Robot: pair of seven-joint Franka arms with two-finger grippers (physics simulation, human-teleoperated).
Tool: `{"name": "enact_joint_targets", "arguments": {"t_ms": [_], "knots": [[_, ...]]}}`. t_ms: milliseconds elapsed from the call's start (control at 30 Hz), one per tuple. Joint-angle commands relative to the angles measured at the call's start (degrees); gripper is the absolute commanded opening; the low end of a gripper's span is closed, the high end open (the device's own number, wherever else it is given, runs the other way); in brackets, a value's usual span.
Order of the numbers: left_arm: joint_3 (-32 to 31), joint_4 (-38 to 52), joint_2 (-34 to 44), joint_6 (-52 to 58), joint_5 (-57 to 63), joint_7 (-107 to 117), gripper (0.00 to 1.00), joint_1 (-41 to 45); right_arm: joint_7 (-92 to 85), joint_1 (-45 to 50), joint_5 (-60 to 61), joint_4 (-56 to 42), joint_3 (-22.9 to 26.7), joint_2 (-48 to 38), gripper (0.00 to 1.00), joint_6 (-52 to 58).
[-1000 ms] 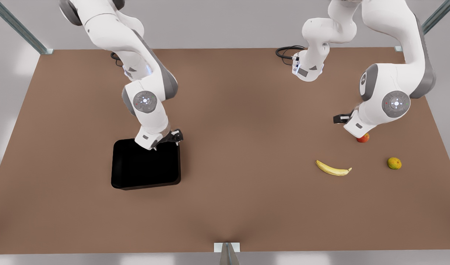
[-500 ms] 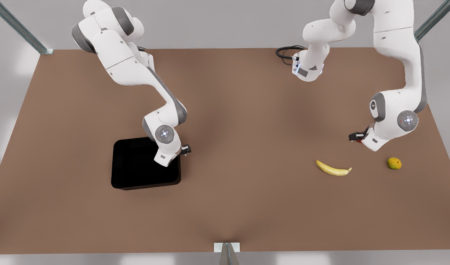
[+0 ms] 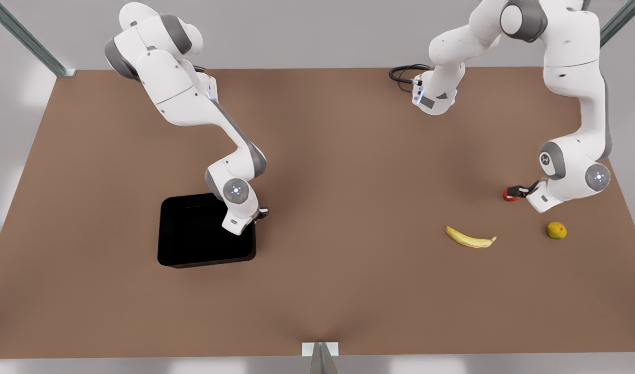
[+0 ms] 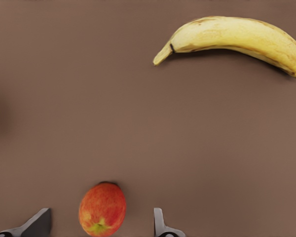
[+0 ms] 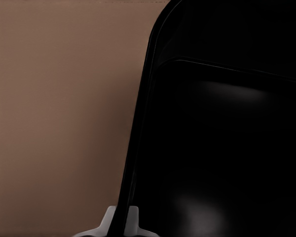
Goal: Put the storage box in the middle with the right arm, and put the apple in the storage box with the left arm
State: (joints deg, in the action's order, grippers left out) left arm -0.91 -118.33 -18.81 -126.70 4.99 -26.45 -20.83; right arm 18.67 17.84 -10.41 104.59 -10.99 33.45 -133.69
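The black storage box point(image 3: 193, 244) lies on the table at the front view's left. My right gripper point(image 3: 256, 218) is down at the wall of the box nearest the table's middle. In the right wrist view its fingertips point(image 5: 109, 222) press that thin black wall point(image 5: 138, 128) from both sides, so it is shut on it. The red-orange apple point(image 3: 508, 194) rests on the table at the front view's right. My left gripper point(image 4: 99, 227) is open, and the apple point(image 4: 102, 210) sits between its two fingers without clear contact.
A yellow banana point(image 3: 470, 238) lies in front of the apple, and a yellow-green round fruit point(image 3: 556, 230) sits near the table's edge at the front view's right. A black cable point(image 3: 403, 75) coils at the back. Bare brown tabletop point(image 3: 348, 208) lies between box and fruit.
Both arms have come down. The right gripper has dropped onto the box's wall. The left gripper has lowered around the apple, shifting toward the front view's right.
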Motion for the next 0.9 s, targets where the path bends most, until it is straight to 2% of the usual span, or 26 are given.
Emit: {"name": "enact_joint_targets", "arguments": {"t_ms": [0, 167, 267, 367, 467, 567, 867], "knots": [[-0.1, 0.1, -0.3, -0.4, -0.8, 0.0, 1.0, -0.4, 0.1, 0.0, 0.0, 0.0, -0.1, 0.0, 0.21, 0.1], [-1.5, -2.0, 0.8, -0.9, -1.4, 0.5, 1.0, -1.9, 2.6, 1.7, 0.1, -0.4, -0.1, -0.8, 0.21, 0.2], [-1.5, -9.2, 4.2, -4.7, -1.5, 0.9, 1.0, -3.9, 5.6, 3.7, 0.1, -0.5, -0.1, -1.5, 0.21, 0.0], [-1.5, -12.6, 6.3, -4.3, -1.5, 1.5, 1.0, -5.1, 9.2, 6.4, 0.2, -1.1, -0.1, -2.2, 0.21, 0.1], [-1.4, -12.4, 5.7, -5.4, 1.5, 1.6, 1.0, -7.6, 13.2, 10.2, 0.3, -2.2, -0.1, -2.2, 0.21, 0.1], [-1.4, -10.4, 1.8, -7.3, 4.3, 1.3, 1.0, -9.7, 17.2, 13.4, 0.4, -4.0, 0.0, -1.7, 0.21, 0.1], [-1.5, -9.1, -1.0, -10.7, 4.2, 1.2, 1.0, -9.1, 27.6, 25.2, 0.4, -13.3, 2.5, 3.0, 0.21, 0.0]]}}
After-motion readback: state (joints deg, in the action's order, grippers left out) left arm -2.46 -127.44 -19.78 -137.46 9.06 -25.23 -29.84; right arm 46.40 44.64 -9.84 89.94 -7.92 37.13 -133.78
